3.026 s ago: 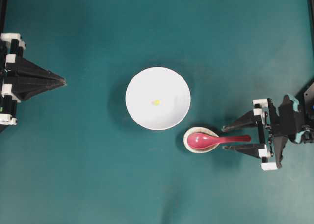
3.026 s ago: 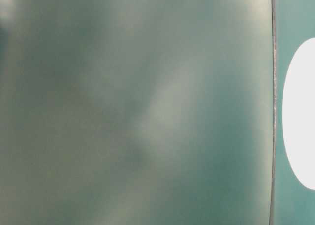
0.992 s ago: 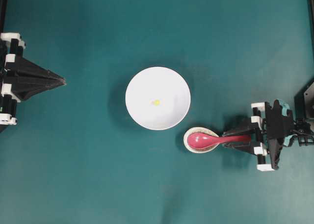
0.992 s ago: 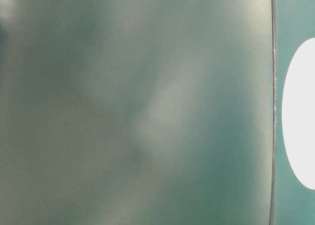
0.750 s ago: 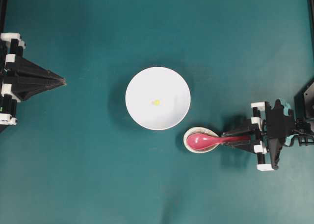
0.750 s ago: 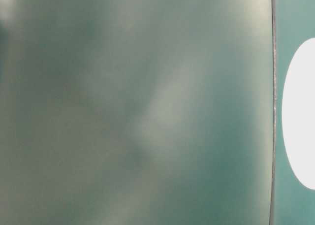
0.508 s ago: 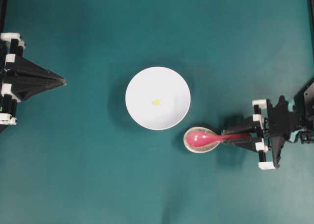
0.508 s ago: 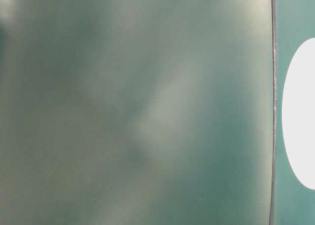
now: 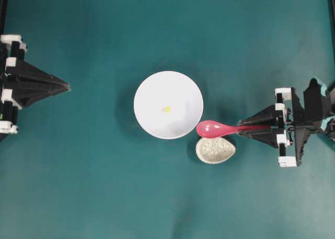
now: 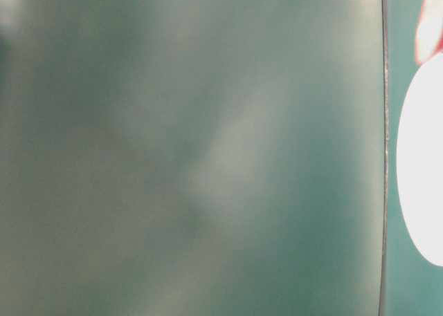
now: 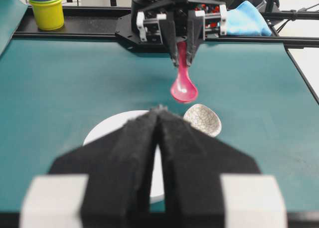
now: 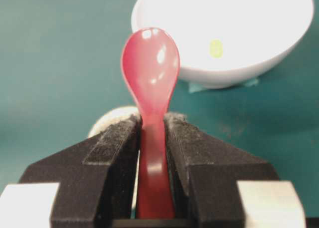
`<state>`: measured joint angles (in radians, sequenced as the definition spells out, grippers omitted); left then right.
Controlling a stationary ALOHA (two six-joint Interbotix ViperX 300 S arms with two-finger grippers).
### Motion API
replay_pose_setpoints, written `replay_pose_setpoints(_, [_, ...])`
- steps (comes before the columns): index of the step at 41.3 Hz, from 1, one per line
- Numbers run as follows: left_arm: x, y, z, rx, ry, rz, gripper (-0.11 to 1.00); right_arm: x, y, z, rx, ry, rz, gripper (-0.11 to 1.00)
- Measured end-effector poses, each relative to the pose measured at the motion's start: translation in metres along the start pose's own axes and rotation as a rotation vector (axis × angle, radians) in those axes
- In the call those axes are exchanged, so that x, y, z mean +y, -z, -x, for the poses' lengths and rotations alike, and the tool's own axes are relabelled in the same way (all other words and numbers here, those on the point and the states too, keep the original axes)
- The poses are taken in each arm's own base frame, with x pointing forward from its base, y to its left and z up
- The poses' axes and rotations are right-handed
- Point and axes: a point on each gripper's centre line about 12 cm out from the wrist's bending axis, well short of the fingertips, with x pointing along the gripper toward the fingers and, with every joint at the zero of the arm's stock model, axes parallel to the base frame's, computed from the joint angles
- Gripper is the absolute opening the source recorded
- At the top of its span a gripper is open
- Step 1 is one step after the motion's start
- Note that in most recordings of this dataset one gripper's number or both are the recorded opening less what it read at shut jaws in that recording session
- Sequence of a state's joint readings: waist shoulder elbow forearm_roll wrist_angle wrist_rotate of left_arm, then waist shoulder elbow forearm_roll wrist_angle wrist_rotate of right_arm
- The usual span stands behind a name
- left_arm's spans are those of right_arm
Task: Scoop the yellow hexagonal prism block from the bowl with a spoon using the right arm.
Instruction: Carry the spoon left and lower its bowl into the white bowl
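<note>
Where the overhead view looks down, a teal worktop (image 9: 78, 171) carries the bowl (image 9: 152, 118) holding the yellow hexagonal prism block (image 9: 166, 109); the right hand (image 9: 246, 129) pinches the spoon (image 9: 217, 127) above a speckled dish (image 9: 214, 150). The left hand (image 9: 65, 86) sits pressed together. Table-level is blurred. The left wrist view shows a yellow tub (image 11: 46, 9) and blue cloth (image 11: 244, 19) behind. The right wrist view shows 2 fingers (image 12: 117, 148) clamping the handle.

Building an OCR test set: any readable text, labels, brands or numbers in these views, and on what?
None readable in any view.
The spoon, white bowl and speckled dish are plain.
Yellow tub with a blue lid at the far table edge: no print can be made out.
Blue cloth: no mark visible.
Table-level view: too blurred to read anything.
</note>
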<state>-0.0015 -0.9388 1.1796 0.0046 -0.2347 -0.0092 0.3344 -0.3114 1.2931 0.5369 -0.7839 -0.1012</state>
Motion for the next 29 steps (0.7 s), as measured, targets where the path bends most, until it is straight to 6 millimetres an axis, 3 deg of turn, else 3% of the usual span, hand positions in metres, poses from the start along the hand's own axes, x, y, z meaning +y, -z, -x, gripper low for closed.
replay_pose_setpoints(17, [0.000, 0.000, 0.000, 0.000, 0.000, 0.000, 0.00, -0.018, -0.059, -0.025, 0.243, 0.023, -0.014, 0.24])
replay_pose_setpoints(29, [0.000, -0.002, -0.003, -0.031, 0.000, 0.000, 0.00, -0.035, -0.077, -0.049, 0.386, 0.044, -0.052, 0.24])
